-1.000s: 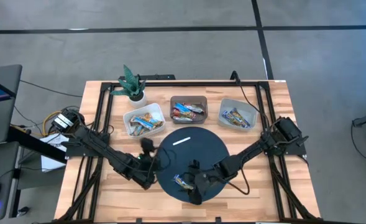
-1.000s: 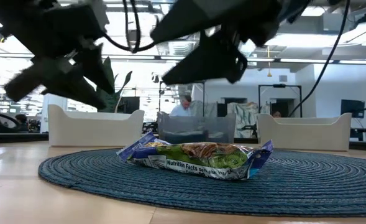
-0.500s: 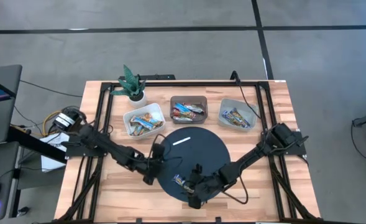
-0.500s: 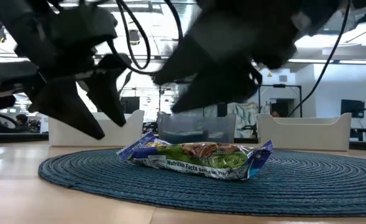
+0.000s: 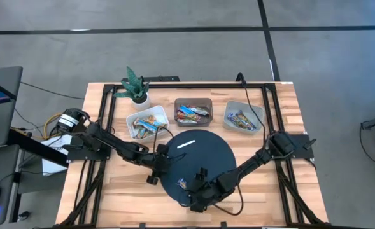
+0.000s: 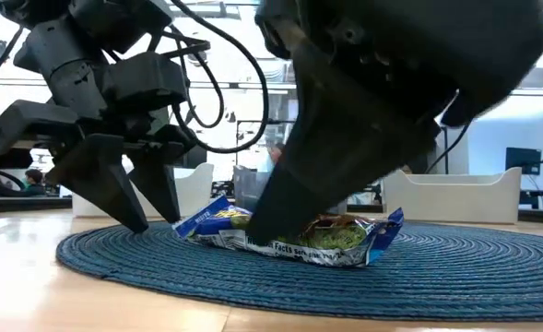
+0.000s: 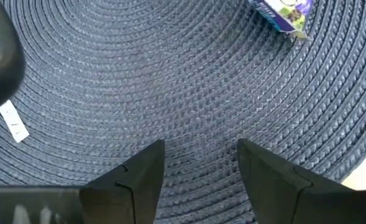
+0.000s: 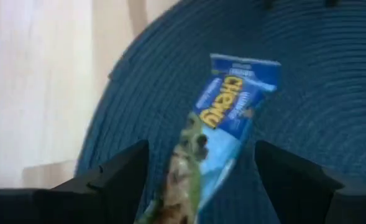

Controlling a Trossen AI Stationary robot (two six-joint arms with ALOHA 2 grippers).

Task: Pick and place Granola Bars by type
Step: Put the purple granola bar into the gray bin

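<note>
One granola bar (image 5: 183, 184) in a blue and green wrapper lies flat on the near part of a round dark blue woven mat (image 5: 206, 152). It also shows in the low view (image 6: 354, 235) and at the edge of the left wrist view (image 7: 282, 12). My right gripper (image 5: 190, 192) is open and low over the bar (image 8: 229, 106), with one finger on either side of it. My left gripper (image 5: 155, 169) is open, with its fingers pointing down at the mat's left edge (image 6: 156, 221), a short way left of the bar. My right gripper (image 8: 201, 155) comes at the bar from above, slanting, with one open finger on each long side. The bar lies flat on the mat. In the low view one finger (image 6: 285, 207) stands in front of the wrapper; whether it touches I cannot tell.
Three bins with sorted bars stand along the far side: white (image 5: 130, 125), brown (image 5: 177, 112) and grey (image 5: 228, 121). A potted plant (image 5: 136, 89) stands behind the white bin. A thin white strip (image 5: 186, 143) lies on the mat's far part.
My right gripper has come down toward the near edge until its fingers straddle the bar. My left gripper has moved right toward the mat and dropped until its fingertips are near the mat's surface. The bar has stayed where it was.
</note>
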